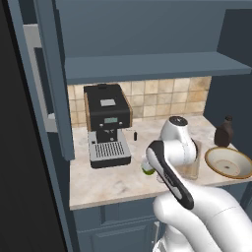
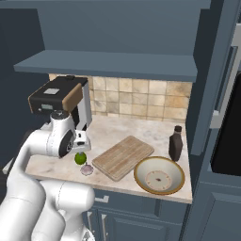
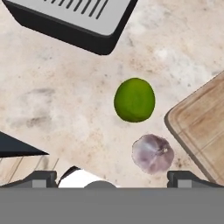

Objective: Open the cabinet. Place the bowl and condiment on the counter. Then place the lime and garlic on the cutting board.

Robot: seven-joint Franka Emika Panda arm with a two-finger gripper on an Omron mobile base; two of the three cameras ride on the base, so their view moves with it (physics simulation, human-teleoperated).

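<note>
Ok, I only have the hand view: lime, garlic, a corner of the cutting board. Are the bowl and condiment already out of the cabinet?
Observer: Yes. The bowl sits on the counter, right of the cutting board.
Operator: And the condiment?
Observer: The condiment stands upright behind the bowl.
Operator: Anything on the board?
Observer: Nothing; the lime and garlic lie on the counter left of it.

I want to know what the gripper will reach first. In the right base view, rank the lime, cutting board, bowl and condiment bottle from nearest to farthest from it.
1. lime, just below the gripper
2. cutting board, mid-counter
3. bowl, front right
4. condiment bottle, far right; close to the bowl's rank
</note>
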